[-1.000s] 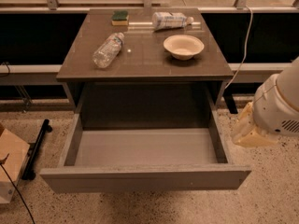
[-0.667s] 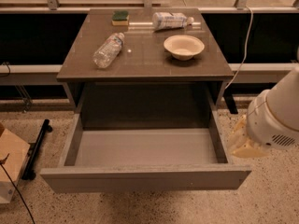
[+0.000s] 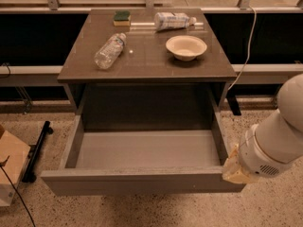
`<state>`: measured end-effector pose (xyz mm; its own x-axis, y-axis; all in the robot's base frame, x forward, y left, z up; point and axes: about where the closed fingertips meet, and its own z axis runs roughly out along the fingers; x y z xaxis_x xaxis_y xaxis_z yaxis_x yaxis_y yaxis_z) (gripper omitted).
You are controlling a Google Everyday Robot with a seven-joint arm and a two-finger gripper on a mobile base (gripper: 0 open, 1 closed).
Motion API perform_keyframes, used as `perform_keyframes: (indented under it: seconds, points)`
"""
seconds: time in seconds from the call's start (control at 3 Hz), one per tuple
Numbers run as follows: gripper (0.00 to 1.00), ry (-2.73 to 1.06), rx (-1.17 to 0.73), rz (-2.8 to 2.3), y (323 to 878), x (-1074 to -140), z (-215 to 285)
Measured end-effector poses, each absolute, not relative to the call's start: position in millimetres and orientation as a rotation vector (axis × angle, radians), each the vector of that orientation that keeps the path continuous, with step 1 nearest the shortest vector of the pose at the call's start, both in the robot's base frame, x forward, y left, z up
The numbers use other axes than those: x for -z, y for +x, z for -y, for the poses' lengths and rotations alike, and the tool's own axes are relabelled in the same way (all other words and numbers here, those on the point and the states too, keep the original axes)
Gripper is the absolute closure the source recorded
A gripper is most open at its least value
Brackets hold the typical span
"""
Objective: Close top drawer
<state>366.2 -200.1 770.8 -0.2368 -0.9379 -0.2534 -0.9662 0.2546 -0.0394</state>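
Note:
The top drawer (image 3: 142,150) is pulled far out of the grey cabinet. It is wide and deep, with grey inner walls, and nothing lies inside it. Its plain flat front panel (image 3: 137,181) faces the camera at the bottom. My gripper (image 3: 235,168) is at the lower right, at the end of the thick white arm (image 3: 277,138). It sits right by the right end of the front panel, overlapping that corner. I cannot tell whether it touches the panel.
On the cabinet top (image 3: 147,56) lie a clear plastic bottle (image 3: 109,50), a cream bowl (image 3: 186,46), a second bottle on its side (image 3: 173,20) and a green sponge (image 3: 121,17). A cardboard box (image 3: 9,169) and a black bar (image 3: 37,150) are on the floor at left.
The arm has moved left and down, bringing the gripper from beside the drawer's right wall to the right end of the front panel. The drawer has not moved.

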Motion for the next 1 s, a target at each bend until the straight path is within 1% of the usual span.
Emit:
perform_keyframes:
  seconds: [0.67, 1.0]
  points:
    - [1.0, -1.7, -0.325, -2.323, 369.1, -704.9, 207.7]
    - [1.0, -1.655, -0.39, -2.332, 381.3, -673.4, 212.5]
